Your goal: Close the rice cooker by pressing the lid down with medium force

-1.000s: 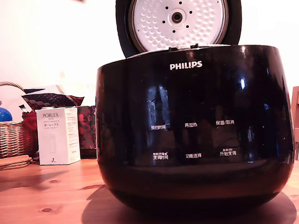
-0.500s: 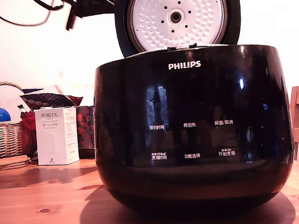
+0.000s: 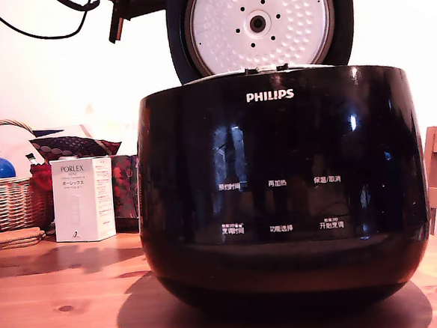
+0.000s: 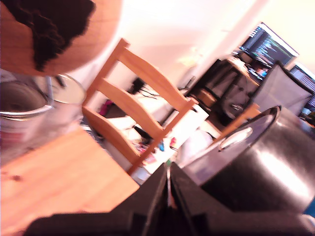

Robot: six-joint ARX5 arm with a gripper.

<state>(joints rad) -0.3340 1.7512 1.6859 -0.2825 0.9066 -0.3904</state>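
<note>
Claw [image 4: 168, 189] pinched nearly closed and empty, just behind upright lid [image 3: 260, 26], rice cooker [image 3: 280, 190] open

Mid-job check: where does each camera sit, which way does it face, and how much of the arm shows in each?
Exterior view: low at table height, facing the rice cooker front-on, its lid standing open; dark arm parts and cable show at the exterior view's upper left.
Wrist view: on the arm behind the lid, looking past a wooden chair; the hand shows, fingers together.
Shared: the lid.

The tool [image 4: 168, 196] is matte black (angular fingers), trailing a black cable [image 3: 37, 30].
</note>
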